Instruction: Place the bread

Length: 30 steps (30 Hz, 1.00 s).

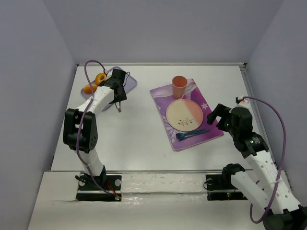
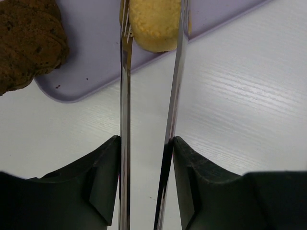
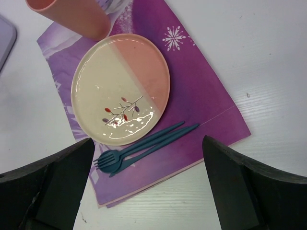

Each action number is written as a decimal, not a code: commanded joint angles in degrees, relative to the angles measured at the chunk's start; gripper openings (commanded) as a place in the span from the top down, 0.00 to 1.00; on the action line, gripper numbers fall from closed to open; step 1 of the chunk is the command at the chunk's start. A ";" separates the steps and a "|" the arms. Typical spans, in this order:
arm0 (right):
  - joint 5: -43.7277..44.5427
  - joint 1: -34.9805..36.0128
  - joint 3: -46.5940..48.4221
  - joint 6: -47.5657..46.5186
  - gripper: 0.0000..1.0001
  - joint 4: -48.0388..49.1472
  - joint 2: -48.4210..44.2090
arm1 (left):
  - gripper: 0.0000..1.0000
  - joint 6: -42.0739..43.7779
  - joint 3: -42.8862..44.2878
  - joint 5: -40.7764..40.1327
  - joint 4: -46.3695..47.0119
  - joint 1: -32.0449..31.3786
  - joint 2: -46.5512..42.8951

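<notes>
Across the white desk (image 1: 139, 139), the left arm reaches to the far left corner and the right arm stands at the right side. A purple snowflake placemat (image 1: 194, 92) lies right of centre, and a lavender tray (image 1: 130, 82) sits in the far left corner. A cream-and-pink plate (image 3: 120, 88) rests on the placemat, bare, with a salmon cup (image 3: 72, 14) just beyond it.

The left claw (image 2: 146, 143) is clamped on a pair of metal tongs (image 2: 124, 96), one finger pressed against each blade. At the tongs' tips a pale yellow bread (image 2: 156, 24) is pinched between the blades, at the tray's near edge; whether it touches the tray cannot be told. A darker brown bread piece (image 2: 29, 43) lies on the tray to its left.

The right claw (image 3: 146, 148) hangs above the placemat's right edge with its fingers wide apart, holding nothing. On the placemat a teal fork (image 3: 106, 162) and a teal knife (image 3: 182, 134) lie side by side along the plate's near rim.
</notes>
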 commanded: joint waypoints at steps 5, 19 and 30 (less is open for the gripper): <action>0.61 0.11 -0.39 -0.32 0.00 2.77 -0.55 | 0.63 -4.62 -6.30 2.35 2.03 -1.07 -19.27; 0.35 0.11 -0.57 -0.23 0.00 2.86 -1.69 | 0.67 -6.56 -8.08 4.99 8.01 -31.90 -23.35; 0.79 0.11 -0.74 -0.14 0.00 2.86 -1.43 | 0.55 -4.01 0.44 9.30 9.51 -42.83 -6.47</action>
